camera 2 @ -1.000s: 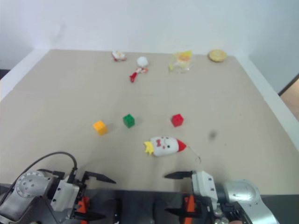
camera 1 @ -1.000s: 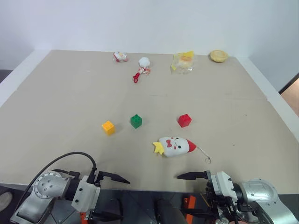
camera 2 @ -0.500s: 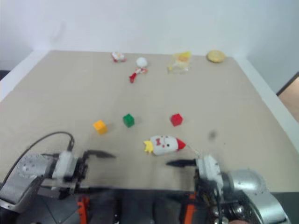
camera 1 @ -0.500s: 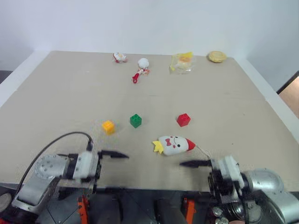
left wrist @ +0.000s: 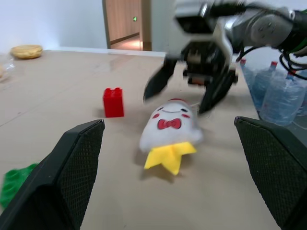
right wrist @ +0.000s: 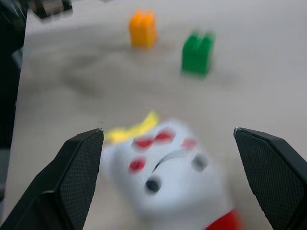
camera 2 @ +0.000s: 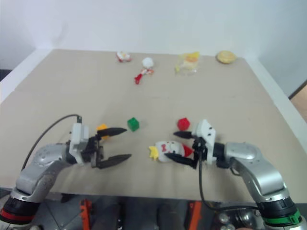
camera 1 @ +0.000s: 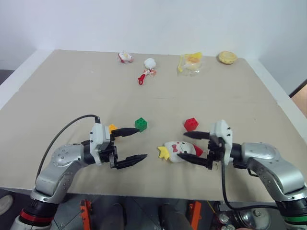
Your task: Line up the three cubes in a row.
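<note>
Three small studded cubes sit mid-table: yellow-orange (camera 1: 112, 128), green (camera 1: 140, 124) and red (camera 1: 190, 124), roughly side by side with uneven gaps. My left gripper (camera 1: 142, 143) is open, pointing right; its upper finger passes just in front of the yellow-orange cube, and nothing lies between its fingers. A white-and-red plush chicken (camera 1: 178, 150) lies in front of the red cube. My right gripper (camera 1: 185, 147) is open, its two fingers either side of the plush's red end; I cannot tell whether they touch it. The right wrist view shows the plush (right wrist: 168, 167) close up, with the green cube (right wrist: 197, 52) beyond.
Along the table's (camera 1: 67, 91) far edge lie a small red-and-white toy (camera 1: 124, 57), a white ball toy with a red handle (camera 1: 147, 67), a clear bag of yellow things (camera 1: 189, 63) and a round yellow item (camera 1: 226, 57). Water bottles (left wrist: 268, 96) stand off the near edge, toward the right.
Both arms have risen from below the table's near edge and come forward over it. The left gripper now sits by the yellow-orange cube, the right at the plush. Both stayed open.
</note>
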Available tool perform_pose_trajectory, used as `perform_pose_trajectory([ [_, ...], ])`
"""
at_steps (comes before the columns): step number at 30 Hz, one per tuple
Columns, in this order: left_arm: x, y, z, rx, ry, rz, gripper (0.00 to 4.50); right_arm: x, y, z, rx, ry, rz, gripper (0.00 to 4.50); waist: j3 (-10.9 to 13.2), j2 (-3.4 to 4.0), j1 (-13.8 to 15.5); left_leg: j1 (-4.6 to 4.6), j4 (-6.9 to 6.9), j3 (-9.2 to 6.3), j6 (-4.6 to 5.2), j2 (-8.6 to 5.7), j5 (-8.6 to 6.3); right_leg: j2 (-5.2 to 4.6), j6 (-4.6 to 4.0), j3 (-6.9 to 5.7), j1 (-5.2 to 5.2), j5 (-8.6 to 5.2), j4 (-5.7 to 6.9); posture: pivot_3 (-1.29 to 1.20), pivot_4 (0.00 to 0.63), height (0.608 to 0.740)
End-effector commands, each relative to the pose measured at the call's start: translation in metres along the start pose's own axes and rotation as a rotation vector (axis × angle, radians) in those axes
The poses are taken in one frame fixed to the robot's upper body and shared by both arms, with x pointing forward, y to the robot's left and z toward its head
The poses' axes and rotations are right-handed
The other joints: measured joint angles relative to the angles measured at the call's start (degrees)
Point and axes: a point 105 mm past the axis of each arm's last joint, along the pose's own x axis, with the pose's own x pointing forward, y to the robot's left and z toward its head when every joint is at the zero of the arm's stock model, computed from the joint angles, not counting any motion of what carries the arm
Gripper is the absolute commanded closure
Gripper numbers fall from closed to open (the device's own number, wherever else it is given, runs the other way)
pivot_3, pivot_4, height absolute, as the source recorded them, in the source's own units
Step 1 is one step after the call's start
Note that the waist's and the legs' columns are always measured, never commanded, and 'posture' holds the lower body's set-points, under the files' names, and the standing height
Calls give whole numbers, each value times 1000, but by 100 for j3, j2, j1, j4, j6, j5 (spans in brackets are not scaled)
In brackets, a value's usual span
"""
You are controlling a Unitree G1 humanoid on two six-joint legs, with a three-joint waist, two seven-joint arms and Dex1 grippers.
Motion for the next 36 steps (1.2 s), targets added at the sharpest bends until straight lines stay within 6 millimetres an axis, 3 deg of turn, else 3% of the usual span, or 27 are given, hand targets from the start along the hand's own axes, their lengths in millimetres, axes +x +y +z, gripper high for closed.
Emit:
perform_pose_trajectory([
  [1, 5, -5, 9, 45, -22, -42, 1, 5, -7, -14, -30, 90, -19, 260, 0, 0, -2, 1, 3, 0, 0, 0, 0, 1, -7, 0, 1, -1, 0, 0, 150, 738],
  [7, 6, -2, 8, 53, -29, -46, 0, 9, -13, -15, -30, 68, -44, 2346, 0, -1, -5, 5, 29, 0, 3, 1, 5, 0, -11, -1, 11, 14, 1, 0, 150, 738],
  [11, 8, 1, 7, 55, -33, -49, 0, 7, -14, -7, -31, 16, -58, 3357, -1, 0, -4, 4, 28, -1, 3, 2, 5, 3, -11, -1, 10, 17, 2, 0, 150, 738],
  [15, 14, 9, 9, 63, -46, -50, 0, -10, -1, 25, -12, -121, -1, 4469, 1, 2, -2, -2, 28, -4, 3, 4, 5, 6, -9, -2, 7, 16, 3, 0, 150, 738],
  [17, 20, 14, 12, 76, -60, -43, 0, -23, 0, 48, 13, -228, -5, 4469, 1, 2, 4, -7, 29, -6, 3, 3, 5, 7, -7, -2, 6, 17, 3, 0, 150, 738],
  [20, 38, 22, 21, 69, -113, -24, 0, -52, -24, 82, 31, -409, -172, 4469, 1, 2, 2, -10, 42, -9, 3, 2, 6, 6, 1, -2, 11, 22, 3, 0, 150, 738],
  [22, 57, 24, 28, 54, -160, -17, 0, -77, -49, 90, 28, -474, -376, 4469, 1, 1, 15, -13, 57, -10, 4, 0, 6, 6, 8, -2, 14, 30, 3, 0, 150, 738],
  [24, 72, 25, 32, 48, -191, -18, 0, -95, -70, 85, 15, -465, -577, 4469, 0, 1, 23, -17, 68, -16, 6, -3, 7, 6, 9, -4, 19, 31, 3, 0, 150, 738],
  [25, 76, 25, 33, 51, -199, -15, 0, -100, -77, 81, 14, -447, -650, 4469, 0, 1, 19, -16, 71, -15, 7, -5, 8, 6, 11, -2, 22, 32, 2, 0, 150, 738],
  [27, 93, 24, 35, 64, -221, -13, 0, -129, -108, 59, 86, -399, -935, 4469, 0, 2, 12, -16, 72, -14, 7, -8, 8, 6, 12, 4, 20, 34, 2, 0, 150, 738],
  [29, 105, 22, 37, 67, -241, -19, 0, -155, -126, 39, 144, -359, -1158, 4469, -2, 7, 12, -16, 72, -13, 7, -9, 8, 6, 10, 6, 18, 37, 2, 0, 150, 738],
  [34, 130, 28, 37, 60, -277, 16, 0, -205, -139, -9, 311, -258, -1518, 4469, -13, 37, 0, -17, 59, -11, 10, -15, 9, 8, 14, 22, 11, 37, 3, 0, 150, 738],
  [36, 142, 28, 39, 61, -293, 26, 0, -213, -139, -27, 379, -216, -1590, 4469, -13, 36, 2, -17, 57, -13, 15, -16, 12, 9, 15, 19, 12, 37, 3, 0, 150, 738],
])
